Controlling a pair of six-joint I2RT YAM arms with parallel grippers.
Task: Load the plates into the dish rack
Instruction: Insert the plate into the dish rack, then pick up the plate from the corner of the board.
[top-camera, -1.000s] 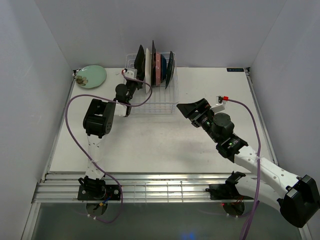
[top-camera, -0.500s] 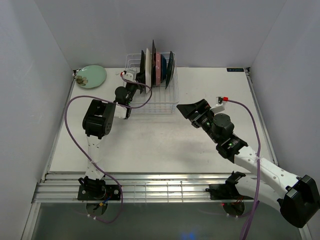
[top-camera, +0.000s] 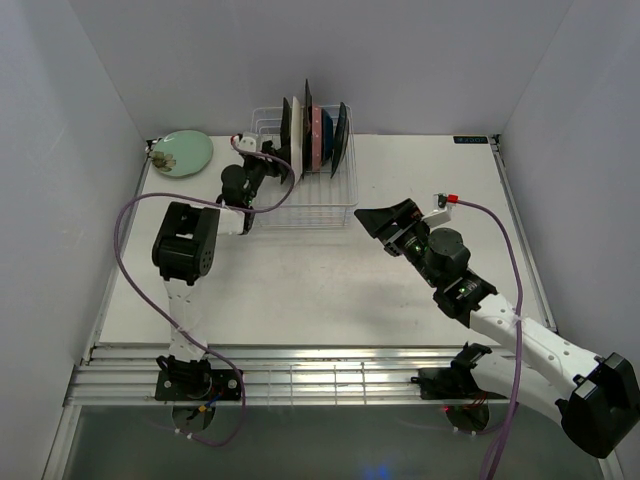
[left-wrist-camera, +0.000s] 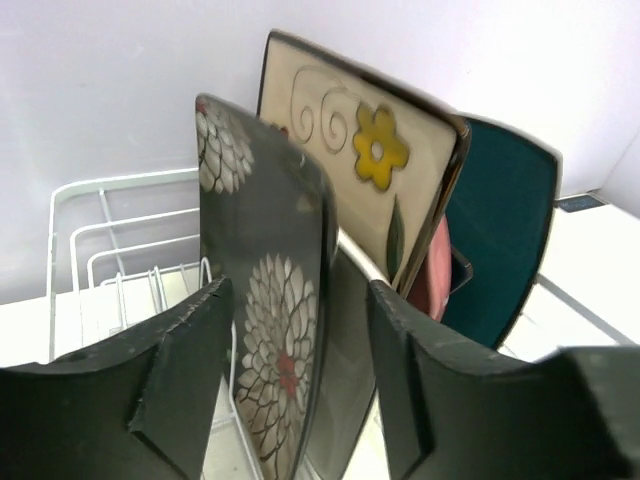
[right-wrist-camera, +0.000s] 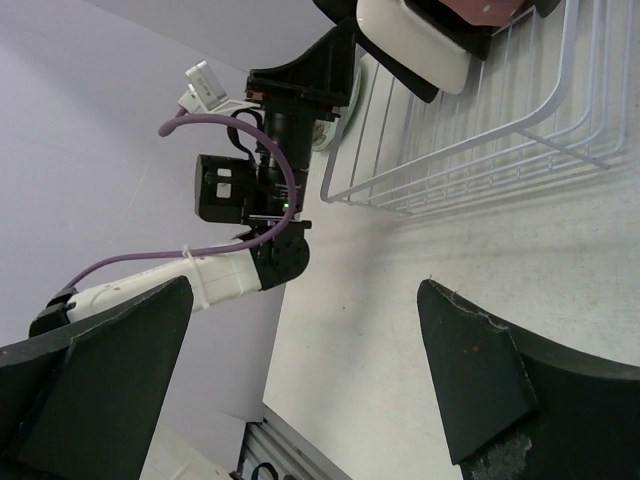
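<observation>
When viewed from above: white dish rack (top-camera: 305, 190) at far edge of table (top-camera: 300, 290), loaded with plates on edge; 1 pale green plate (top-camera: 183, 153) flat, left of it. Left wrist view alone resolves dark floral plate (left-wrist-camera: 270, 330) foremost, flower-painted cream plate (left-wrist-camera: 370, 170), pink plate (left-wrist-camera: 435, 285) and teal plate (left-wrist-camera: 500, 240) behind. Left gripper (left-wrist-camera: 297, 300) spread, straddling floral plate's edge; contact unclear. Right gripper (top-camera: 375, 222) agape, empty, apart from rack. Against 1.0 s ago: floral plate righted from lean, left elbow shifted left.
</observation>
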